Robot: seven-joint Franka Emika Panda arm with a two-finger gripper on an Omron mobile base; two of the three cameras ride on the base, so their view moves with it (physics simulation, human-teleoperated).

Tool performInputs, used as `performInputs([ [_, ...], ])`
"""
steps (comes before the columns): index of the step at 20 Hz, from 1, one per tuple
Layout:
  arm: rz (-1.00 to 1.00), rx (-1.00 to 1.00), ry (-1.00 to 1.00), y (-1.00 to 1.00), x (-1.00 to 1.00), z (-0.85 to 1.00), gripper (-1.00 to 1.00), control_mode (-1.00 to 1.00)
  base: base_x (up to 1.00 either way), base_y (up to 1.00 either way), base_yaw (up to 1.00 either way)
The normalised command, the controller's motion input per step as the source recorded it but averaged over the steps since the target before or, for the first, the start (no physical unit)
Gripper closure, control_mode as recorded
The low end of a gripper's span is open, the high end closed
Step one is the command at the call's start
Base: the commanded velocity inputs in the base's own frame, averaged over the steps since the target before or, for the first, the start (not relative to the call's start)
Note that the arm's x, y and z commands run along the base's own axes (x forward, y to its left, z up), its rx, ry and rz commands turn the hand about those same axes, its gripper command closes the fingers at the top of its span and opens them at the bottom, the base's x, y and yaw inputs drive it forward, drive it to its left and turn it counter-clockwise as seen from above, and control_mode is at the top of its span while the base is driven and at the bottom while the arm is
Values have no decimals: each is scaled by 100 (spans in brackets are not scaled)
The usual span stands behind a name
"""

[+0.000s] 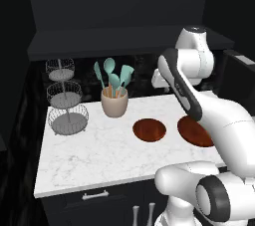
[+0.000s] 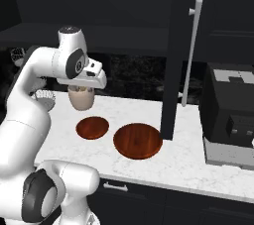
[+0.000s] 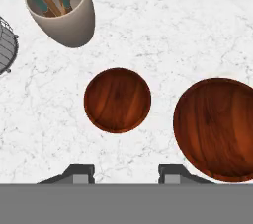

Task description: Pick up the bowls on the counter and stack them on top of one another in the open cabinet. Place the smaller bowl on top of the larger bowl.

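White arm hides part of the larger bowl (image 1: 193, 131) on the counter (image 1: 99, 155).

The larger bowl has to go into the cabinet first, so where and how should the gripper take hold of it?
By the rim, from above. The larger bowl lies flat, mouth up, on the counter, probably too wide to span, so one finger inside and one outside is likely best. Its side away from the smaller bowl looks freest. The gripper hangs open above the counter.
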Motion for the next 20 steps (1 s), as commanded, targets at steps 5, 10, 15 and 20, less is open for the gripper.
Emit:
performInputs([
  [5, -6, 0, 0, 4, -37, -9, -100, -100, 0, 0, 0],
  [10, -50, 0, 3, 22, -45, -70, -100, -100, 0, 0, 0],
  [15, -71, 4, 24, 2, -10, -100, -100, -100, 0, 0, 0],
  [20, -61, 15, 43, -15, 22, -95, -100, -100, 0, 0, 0],
])
